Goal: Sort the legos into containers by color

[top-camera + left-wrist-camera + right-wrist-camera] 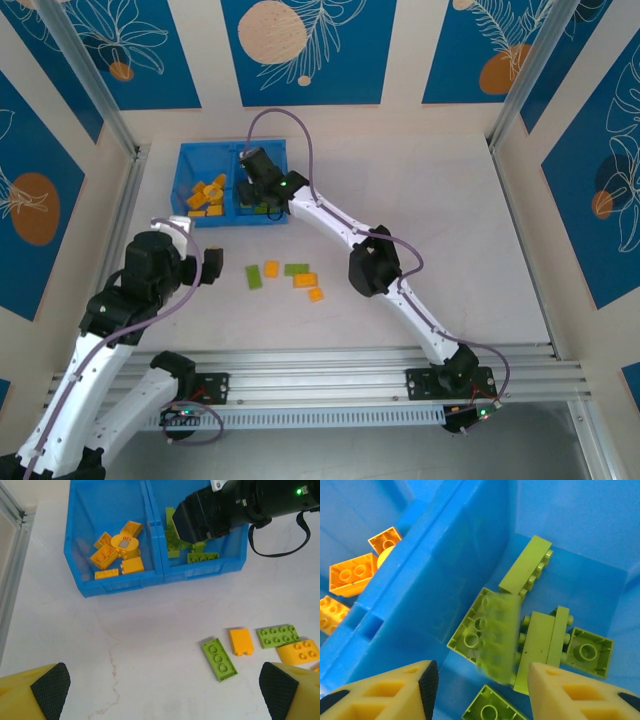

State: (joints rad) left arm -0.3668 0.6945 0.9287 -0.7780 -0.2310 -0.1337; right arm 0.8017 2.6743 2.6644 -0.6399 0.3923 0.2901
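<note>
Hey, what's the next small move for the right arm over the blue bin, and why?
I'd probably lift the right gripper straight up out of the bin's right compartment. Its jaws stand apart and the blurred green brick between them looks loose above the green pile, so the drop seems done. Other loose bricks wait on the table.

Outside the bin (120, 582) lie two lime green legos (219, 659) and three orange-yellow legos (240, 641).

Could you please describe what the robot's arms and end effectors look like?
The left arm and right arm have white links, black joints and a lilac cable. The left end effector and right end effector have yellow fingers with black textured pads.
</note>
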